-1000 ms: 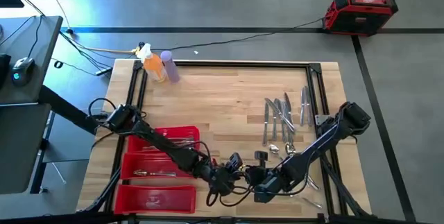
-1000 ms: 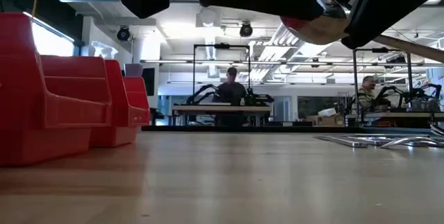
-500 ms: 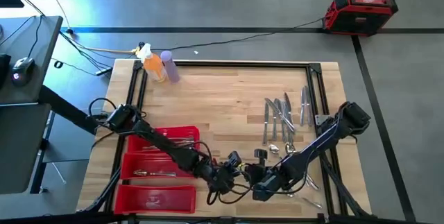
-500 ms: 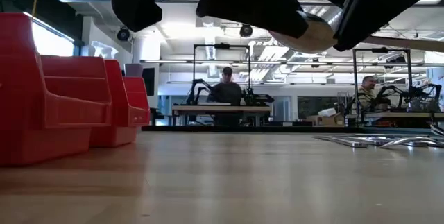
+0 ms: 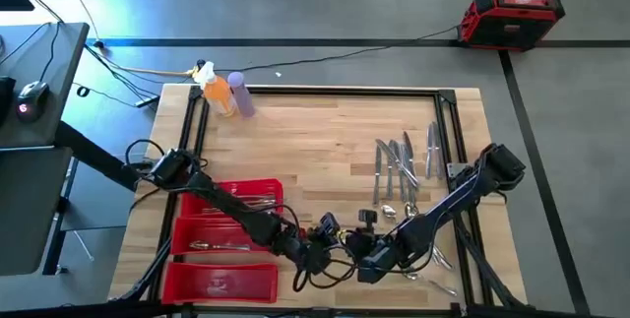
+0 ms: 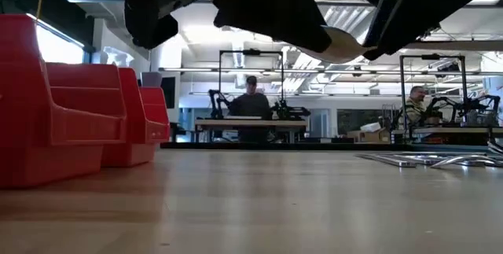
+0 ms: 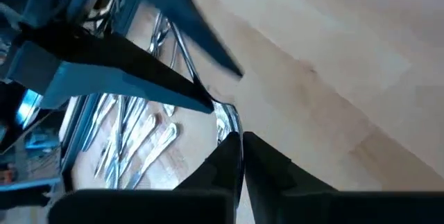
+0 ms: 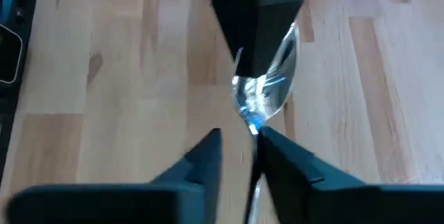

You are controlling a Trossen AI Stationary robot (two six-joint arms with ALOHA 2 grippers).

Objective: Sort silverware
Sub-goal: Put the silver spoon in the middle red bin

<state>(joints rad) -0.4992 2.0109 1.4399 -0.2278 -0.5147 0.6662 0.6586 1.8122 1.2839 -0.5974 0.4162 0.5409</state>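
Spoon (image 8: 267,89) seen in wrist views and low view, pinched by left gripper (image 5: 325,249), right gripper (image 5: 356,251) open around handle; near table (image 5: 315,151) front edge, open wood beyond.

No text, label, brand, number or sign can be read in any of the views. On the red case (image 5: 513,16) that stands on the floor beyond the table, a blue panel is seen, but no letters can be made out on it. On the orange bottle (image 5: 217,95) and the purple bottle (image 5: 241,94) no label can be read. In the low view, the red bins (image 6: 75,120) are shown plain, without any printing, and in the room behind them no sign is legible. Nothing written is shown in the two wrist views either.
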